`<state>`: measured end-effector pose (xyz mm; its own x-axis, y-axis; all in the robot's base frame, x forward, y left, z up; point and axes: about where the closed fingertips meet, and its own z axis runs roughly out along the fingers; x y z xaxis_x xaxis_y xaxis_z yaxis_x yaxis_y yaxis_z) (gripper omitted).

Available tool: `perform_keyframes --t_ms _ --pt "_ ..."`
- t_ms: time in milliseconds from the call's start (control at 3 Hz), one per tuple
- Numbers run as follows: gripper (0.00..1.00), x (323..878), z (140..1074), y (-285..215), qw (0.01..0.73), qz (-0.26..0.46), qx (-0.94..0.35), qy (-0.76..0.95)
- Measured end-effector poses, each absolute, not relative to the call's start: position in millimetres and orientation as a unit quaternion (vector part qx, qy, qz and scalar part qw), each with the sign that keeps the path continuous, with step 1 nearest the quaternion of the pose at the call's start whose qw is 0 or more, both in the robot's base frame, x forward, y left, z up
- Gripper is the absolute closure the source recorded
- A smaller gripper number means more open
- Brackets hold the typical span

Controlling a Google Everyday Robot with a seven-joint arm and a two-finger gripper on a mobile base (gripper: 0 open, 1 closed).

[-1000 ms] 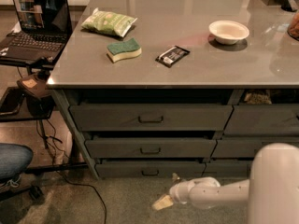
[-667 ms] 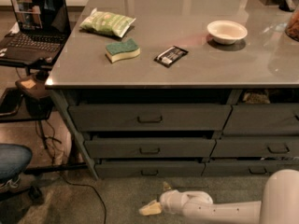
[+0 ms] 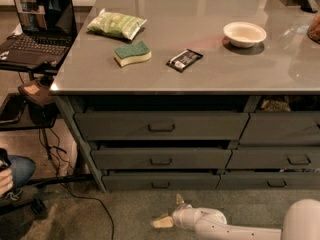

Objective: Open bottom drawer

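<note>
Camera view.

Item: wide dark grey metal bottom drawer, with a slim front and a small loop handle. It is the lowest of the left stack of three beneath the front edge of the grey table.

Item: pincer on a white arm, low over the carpet, just in front of that drawer and clear of its handle. Its tan fingers are spread apart and hold nothing.

On the table: green snack bag near the left edge, green-and-yellow sponge, black wrapped bar, white bowl toward the right.
</note>
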<state>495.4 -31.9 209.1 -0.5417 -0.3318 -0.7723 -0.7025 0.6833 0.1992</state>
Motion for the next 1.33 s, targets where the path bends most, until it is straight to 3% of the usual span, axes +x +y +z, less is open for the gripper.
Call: perform_keyframes --t_ms 333,1000,1333 --pt "0.00 539.5 182.2 -57.7 0.431 0.201 -0.302 0.826" --pt "0.00 562.0 172.3 -70.8 0.449 0.175 -0.301 0.823" --pt "0.00 587.7 179.8 -117.2 0.483 0.117 -0.302 0.813"
